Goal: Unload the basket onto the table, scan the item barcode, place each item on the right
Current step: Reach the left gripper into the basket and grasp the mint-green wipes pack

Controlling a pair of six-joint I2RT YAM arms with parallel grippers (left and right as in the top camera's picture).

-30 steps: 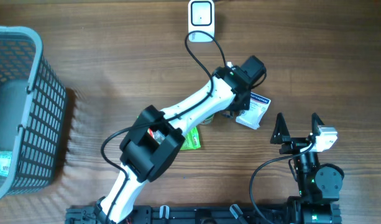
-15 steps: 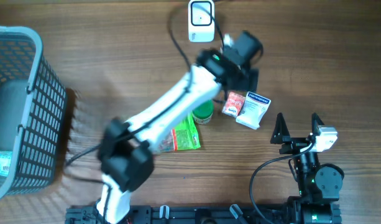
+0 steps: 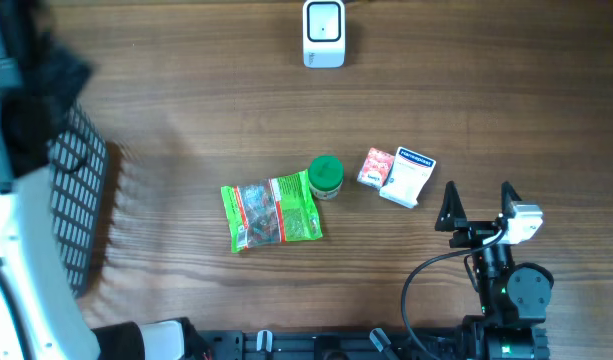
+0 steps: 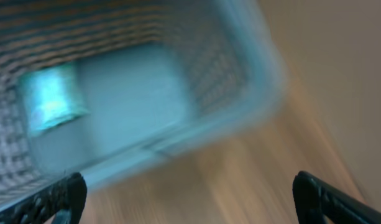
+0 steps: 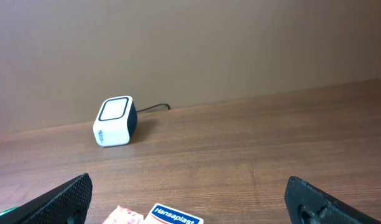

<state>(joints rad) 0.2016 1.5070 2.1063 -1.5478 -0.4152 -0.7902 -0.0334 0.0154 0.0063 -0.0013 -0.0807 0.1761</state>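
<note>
Scanner (image 3: 324, 33): a small white block with rounded corners and a dark-framed square window on its upper face. It stood at the far side of the table, and a thin dark cable (image 5: 154, 108) ran from its back.
Table (image 3: 486, 90): a matte brown board with a streaked wood grain.
Plaster box (image 3: 408, 177): a flat white card carton with a blue "Hansaplast" strip. It lay nearer the robot than the scanner and a little to its right.
Small packet (image 3: 375, 167): a soft-looking sachet printed pink and red, lying against the box's scanner-left edge.
Jar (image 3: 326, 175): a round, smooth green lid seen from above, almost straight toward the robot from the scanner.
Pouch (image 3: 273, 212): a crinkled, glossy green plastic bag with a clear window showing mixed red contents. It lay flat beside the jar, nearer the robot than the scanner and to its left.
Basket (image 3: 81, 190): grey-blue plastic lattice with a rounded rim, far to the left of the scanner. The left arm (image 3: 16, 250) hid most of it from overhead.
Thing in the basket (image 4: 50, 99): a pale teal rectangle on the basket floor, too blurred to name.
Left gripper (image 4: 190, 196): looked down on the basket's rim through heavy motion blur. Its black fingers were spread to both edges of the wrist view, with nothing between them.
Right gripper (image 3: 478, 203): black pointed fingers spread wide and empty. It was nearer the robot than the scanner, to the right of the plaster box and apart from it.
</note>
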